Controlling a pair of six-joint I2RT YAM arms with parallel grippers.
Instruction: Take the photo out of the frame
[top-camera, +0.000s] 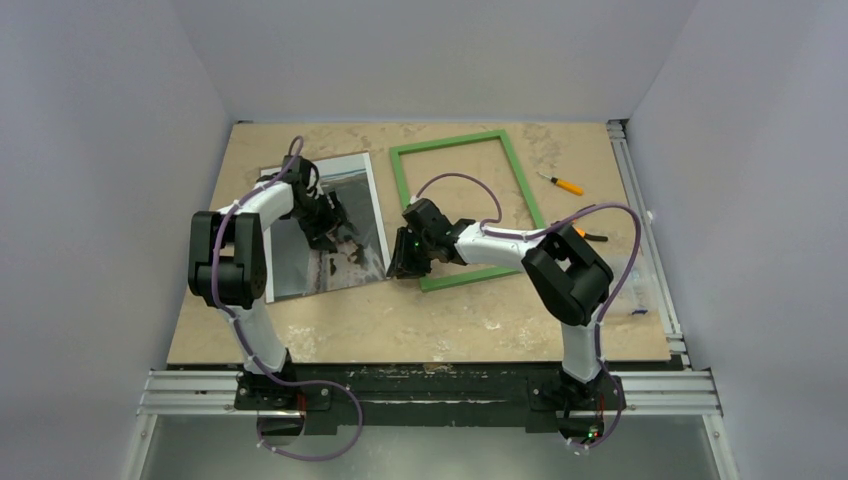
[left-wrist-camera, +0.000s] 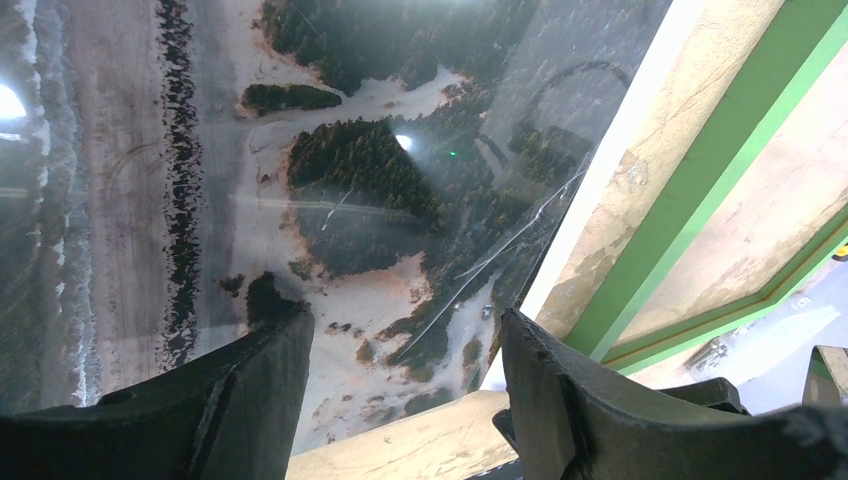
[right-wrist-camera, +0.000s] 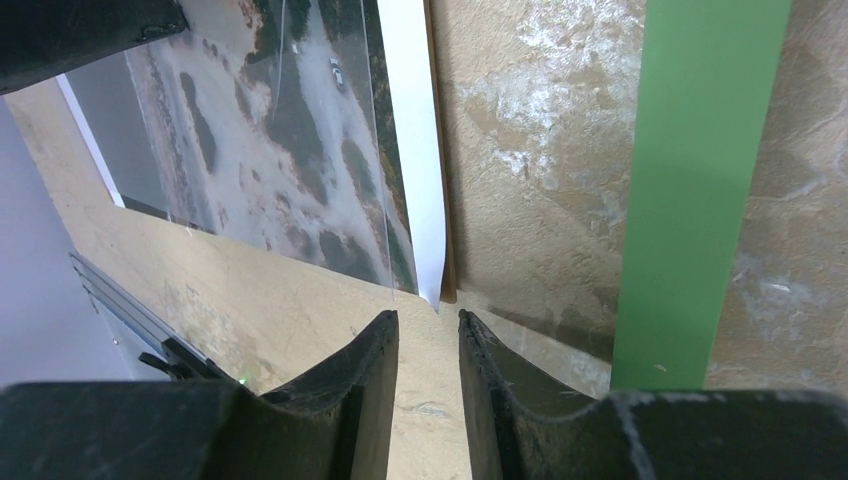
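The large glossy landscape print with a white margin (top-camera: 352, 195) lies face up on the pale fibreboard table (top-camera: 450, 320), at about ten o'clock from the middle. It is apart from the thin green rectangular frame (top-camera: 450, 142), which lies at one o'clock with bare table showing through it, so I judge the photo to be out of the frame.

My left gripper (left-wrist-camera: 400, 320) hangs over the print with its jaws spread wide and nothing between them. My right gripper (right-wrist-camera: 428, 322) sits low at the print's five o'clock corner. Its jaws are a narrow slot apart with only table in the gap, and the corner is just ahead of the tips, not pinched.

I judge the print light and stiff, since a brown board edge shows under the margin. It looks slick on top, though, and flush with the table. I would take it at that corner, with one finger worked under the board edge.
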